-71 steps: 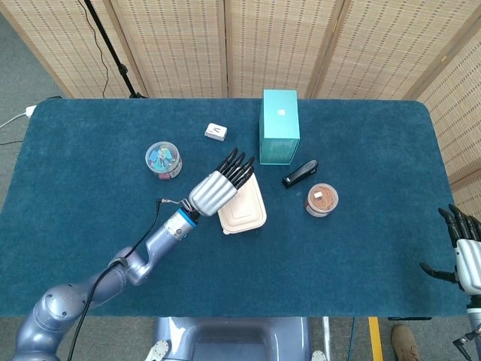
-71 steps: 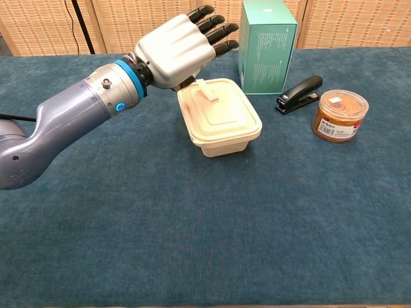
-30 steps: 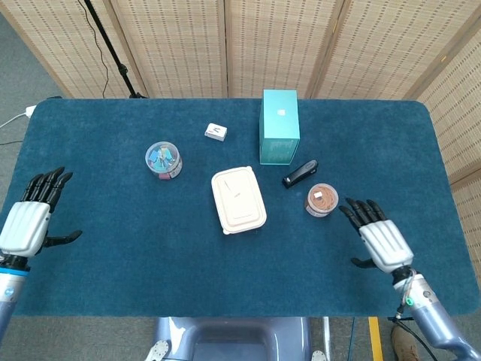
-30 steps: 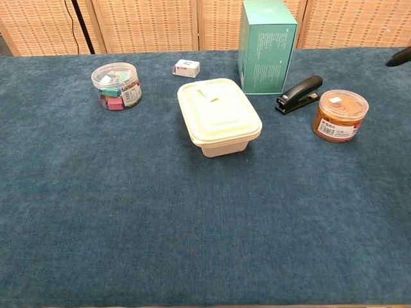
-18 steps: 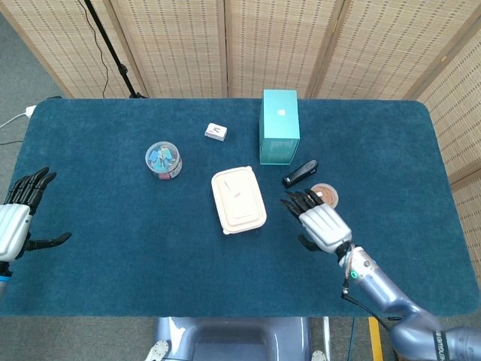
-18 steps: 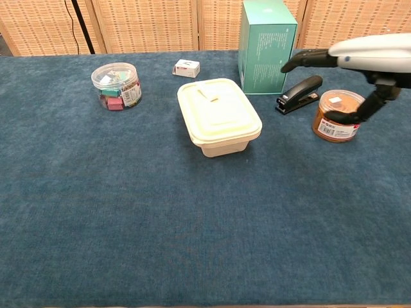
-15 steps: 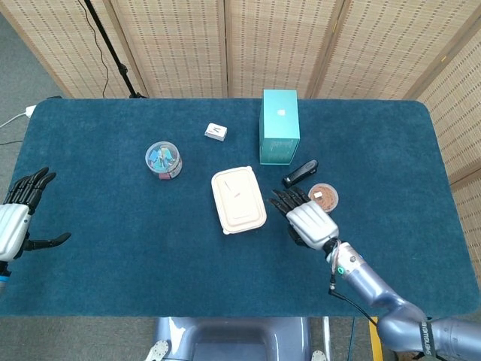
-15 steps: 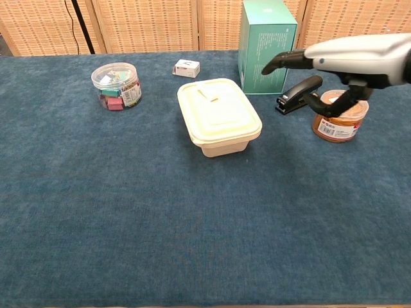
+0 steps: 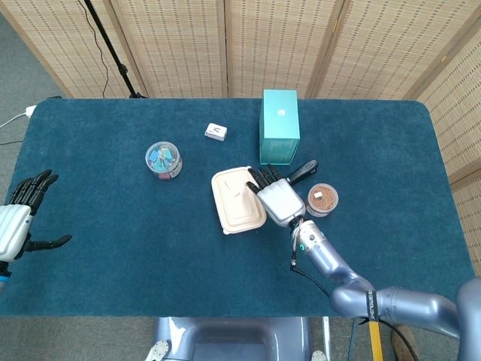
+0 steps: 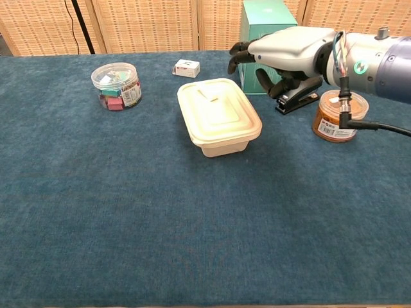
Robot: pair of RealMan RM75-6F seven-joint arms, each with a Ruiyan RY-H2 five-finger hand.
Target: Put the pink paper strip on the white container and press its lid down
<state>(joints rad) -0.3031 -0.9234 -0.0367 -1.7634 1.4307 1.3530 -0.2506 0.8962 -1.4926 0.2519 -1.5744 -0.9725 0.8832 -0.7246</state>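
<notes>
White container [image 10: 219,117], lid on with the paper strip [image 10: 207,93] lying across it, mid table [image 10: 128,205]. Right hand [image 10: 282,48] empty, fingers spread, hovering just beside its right edge. Left hand [image 9: 19,218] empty too, fingers apart, off at the table's left edge.

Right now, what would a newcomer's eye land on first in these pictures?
Probably the right hand, hovering open beside the white container at mid-table, its lid already on. Behind them stands the tall teal box. The left hand waits open off the table's left edge.
</notes>
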